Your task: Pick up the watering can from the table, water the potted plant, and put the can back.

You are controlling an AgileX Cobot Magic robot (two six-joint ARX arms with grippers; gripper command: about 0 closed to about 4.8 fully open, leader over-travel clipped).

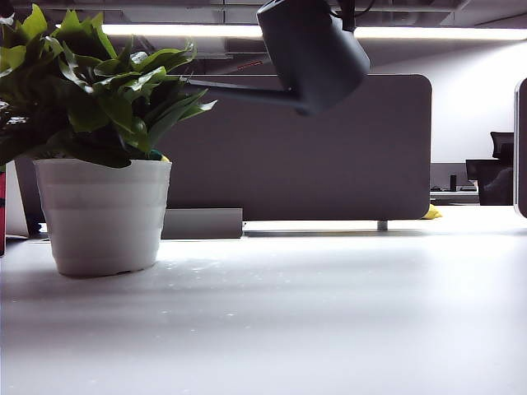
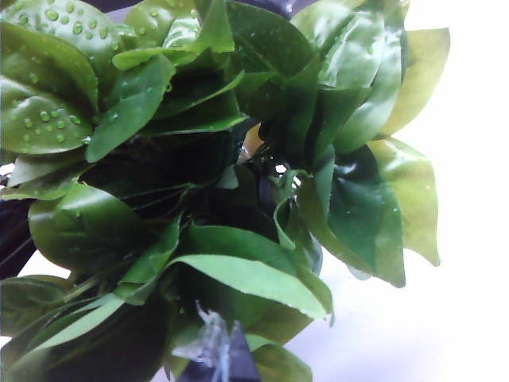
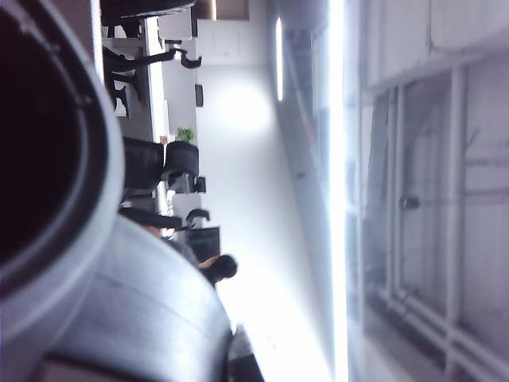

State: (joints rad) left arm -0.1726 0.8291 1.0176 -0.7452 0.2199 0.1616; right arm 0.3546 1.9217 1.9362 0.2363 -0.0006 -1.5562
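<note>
**Watering can held tilted above the potted plant**

The right pincer [image 1: 346,12] is seen only at the top edge of the exterior view, closed on the watering can [image 1: 317,51] by its top; the fingers themselves are hidden. The left pincer is not shown in any view; only a blurred tip is seen at the edge of the left wrist view, so its opening cannot be told.

The can is carried high above the surface [image 1: 313,313], tipped, with its matte dark grey-black bell-shaped body uppermost and 1 long thin spout reaching into the leaves. In the right wrist view its rounded body [image 3: 135,302] fills one side.

The potted plant [image 1: 103,214] is stood on the surface: broad green leaves beaded with droplets [image 2: 48,119], in a white ribbed pot.
</note>
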